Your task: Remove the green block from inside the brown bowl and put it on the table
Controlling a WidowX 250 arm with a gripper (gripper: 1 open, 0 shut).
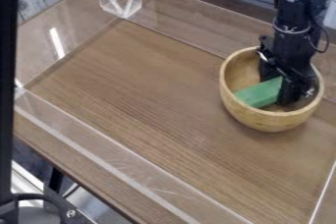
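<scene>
Green block (262, 94) lies inside the brown bowl (247, 116), at the right side of the surface (144, 100), resting on the bowl's floor toward its near-left part. Its long axis appears to run from near-left up to far-right, with the far-right end tucked under the black gripper (292, 87) that comes straight down into the bowl. The fingers look closed in around that far end of the block, partway narrowed and not spread wide, and seem to be holding it, though the contact itself is hidden by the gripper body.

Judging by its look, the block is a small, rigid, matte piece, probably light and not fragile; the flat long faces should give a sure pinch across the short width. A hold near one end could let it swing or tilt on the way up, so a grip closer to the middle would be steadier. The bowl's thick rim has to be cleared before the block goes to the open surface on the left.
</scene>
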